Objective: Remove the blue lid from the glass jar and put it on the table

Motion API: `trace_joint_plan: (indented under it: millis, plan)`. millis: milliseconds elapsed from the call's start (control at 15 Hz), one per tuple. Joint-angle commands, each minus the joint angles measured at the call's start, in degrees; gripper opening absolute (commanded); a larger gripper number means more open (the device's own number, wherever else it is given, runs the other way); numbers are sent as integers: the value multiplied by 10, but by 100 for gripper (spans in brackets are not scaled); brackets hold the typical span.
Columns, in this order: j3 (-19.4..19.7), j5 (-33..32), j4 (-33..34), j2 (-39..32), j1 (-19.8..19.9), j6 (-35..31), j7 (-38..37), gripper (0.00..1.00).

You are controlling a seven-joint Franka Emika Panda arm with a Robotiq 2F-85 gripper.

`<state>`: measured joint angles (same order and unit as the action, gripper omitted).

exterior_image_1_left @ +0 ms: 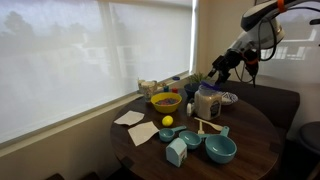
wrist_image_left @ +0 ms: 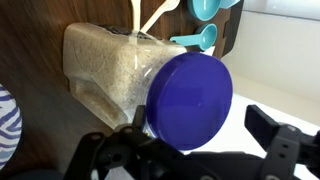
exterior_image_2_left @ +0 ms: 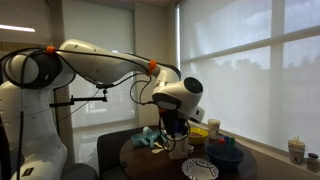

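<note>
The glass jar (wrist_image_left: 105,70) with pale whitish contents stands on the dark wooden table (exterior_image_1_left: 255,135). The wrist view looks down on it. The dark blue lid (wrist_image_left: 190,98) sits on the jar's mouth and faces the camera. My gripper (wrist_image_left: 200,128) is open, with one finger on each side of the lid. I cannot tell whether the fingers touch it. In an exterior view the gripper (exterior_image_1_left: 222,68) hangs a little above the jar (exterior_image_1_left: 207,102). In an exterior view the gripper (exterior_image_2_left: 178,125) hides the top of the jar.
A yellow bowl (exterior_image_1_left: 166,101) stands next to the jar. Teal bowls (exterior_image_1_left: 220,150), teal scoops (wrist_image_left: 205,38) and paper napkins (exterior_image_1_left: 135,125) lie toward the table's front. A zebra-striped plate (exterior_image_1_left: 229,98) sits behind the jar. Small bottles stand along the window sill (exterior_image_1_left: 175,82).
</note>
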<state>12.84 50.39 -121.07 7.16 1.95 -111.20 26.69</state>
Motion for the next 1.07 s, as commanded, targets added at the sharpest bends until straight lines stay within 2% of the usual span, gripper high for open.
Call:
trace_joint_plan:
  millis: [0,800,867,1000]
  plan:
    - [-13,23,19,-13,16,23,15,100]
    - [-16,-2,26,-22,22,63,13,100]
    - [-16,0,27,-23,23,63,14,95]
    - [-17,-5,27,-24,24,61,14,71]
